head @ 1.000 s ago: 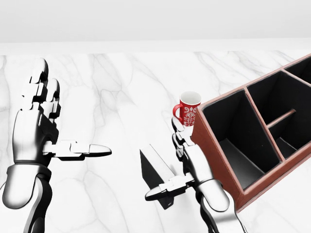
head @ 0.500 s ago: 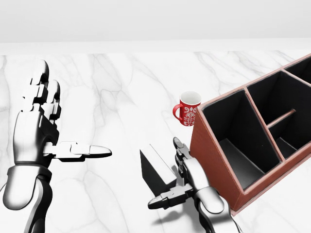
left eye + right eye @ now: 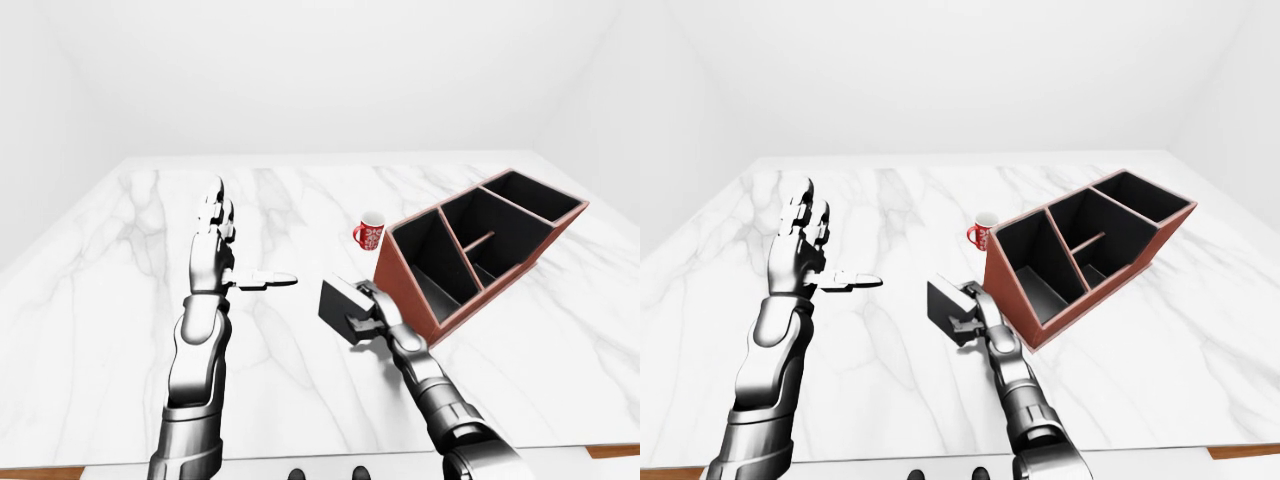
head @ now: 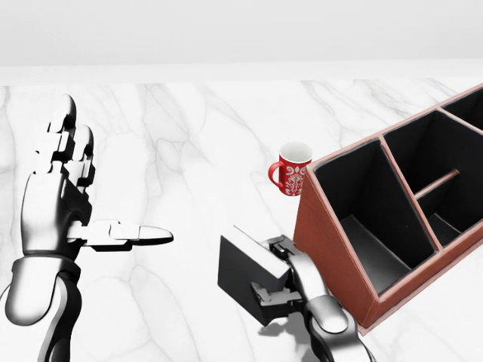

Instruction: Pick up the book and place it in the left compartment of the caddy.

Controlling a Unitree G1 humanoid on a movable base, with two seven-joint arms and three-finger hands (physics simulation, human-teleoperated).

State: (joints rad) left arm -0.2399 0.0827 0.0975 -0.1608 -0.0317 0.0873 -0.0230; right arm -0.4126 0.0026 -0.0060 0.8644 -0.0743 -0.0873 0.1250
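Note:
The book [image 4: 243, 270] is dark and lies tilted on the white marble table, just left of the caddy in the head view. My right hand [image 4: 275, 274] has its fingers and thumb closed round the book's right edge. The caddy [image 4: 330, 243] is red-brown with black compartments. Its left compartment [image 4: 361, 220] is open and empty, right beside my right hand. My left hand [image 4: 90, 197] is open and empty, held up at the left with its thumb pointing right.
A red mug [image 4: 293, 169] with a white pattern stands just above the caddy's left corner. The marble table's [image 3: 120, 300] bottom edge shows low in the left-eye view. The caddy's other compartments [image 4: 453, 143] extend to the right.
My right hand has dropped from beside the caddy wall and closed its fingers on the book's right edge. The book now stands more tilted. My left hand has not moved.

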